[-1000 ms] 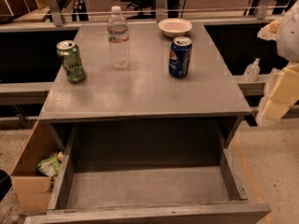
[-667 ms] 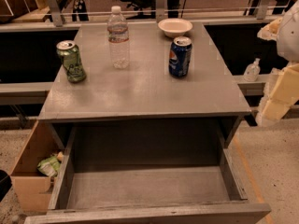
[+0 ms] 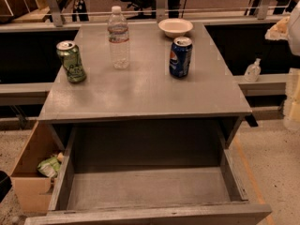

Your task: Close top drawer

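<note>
The top drawer (image 3: 149, 215) of the grey cabinet (image 3: 140, 90) is pulled far out toward me. It is wide, deep and empty, and its front panel runs along the bottom edge of the camera view. Its knob is hidden. Of my gripper (image 3: 294, 97) only a pale sliver shows at the right edge of the view. It is to the right of the cabinet, well above the cabinet top and apart from the drawer.
On the cabinet top stand a green can (image 3: 71, 61), a water bottle (image 3: 118, 37), a blue Pepsi can (image 3: 180, 56) and a white bowl (image 3: 175, 27). A tan cardboard box (image 3: 28, 191) with a green packet sits on the floor at the left. A small bottle (image 3: 253, 71) stands on the right ledge.
My arm has moved to the right and is now mostly out of the view. The drawer and the things on the cabinet have not moved.
</note>
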Controlling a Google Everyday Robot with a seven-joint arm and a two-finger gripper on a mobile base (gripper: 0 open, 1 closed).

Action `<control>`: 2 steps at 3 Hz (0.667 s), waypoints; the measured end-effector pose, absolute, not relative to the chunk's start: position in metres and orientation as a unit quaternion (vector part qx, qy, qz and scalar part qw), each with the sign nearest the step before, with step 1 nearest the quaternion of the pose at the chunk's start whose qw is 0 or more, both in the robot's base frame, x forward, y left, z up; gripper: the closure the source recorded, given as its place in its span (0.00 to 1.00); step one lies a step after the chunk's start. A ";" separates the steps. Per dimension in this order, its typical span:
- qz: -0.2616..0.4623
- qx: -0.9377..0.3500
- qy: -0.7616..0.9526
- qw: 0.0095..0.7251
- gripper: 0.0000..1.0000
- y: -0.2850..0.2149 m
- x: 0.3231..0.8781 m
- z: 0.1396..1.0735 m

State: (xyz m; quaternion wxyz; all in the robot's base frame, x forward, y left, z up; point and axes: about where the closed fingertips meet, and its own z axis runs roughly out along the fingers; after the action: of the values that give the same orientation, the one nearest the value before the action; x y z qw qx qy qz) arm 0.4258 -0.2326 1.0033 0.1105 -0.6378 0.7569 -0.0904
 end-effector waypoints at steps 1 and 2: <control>-0.091 -0.650 0.749 0.085 0.00 -0.251 0.398 0.993; -0.063 -0.627 0.773 0.077 0.00 -0.271 0.348 0.954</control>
State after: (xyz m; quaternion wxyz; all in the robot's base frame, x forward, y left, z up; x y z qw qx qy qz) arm 0.3479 -0.2707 0.9545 0.0767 -0.6265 0.7730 -0.0630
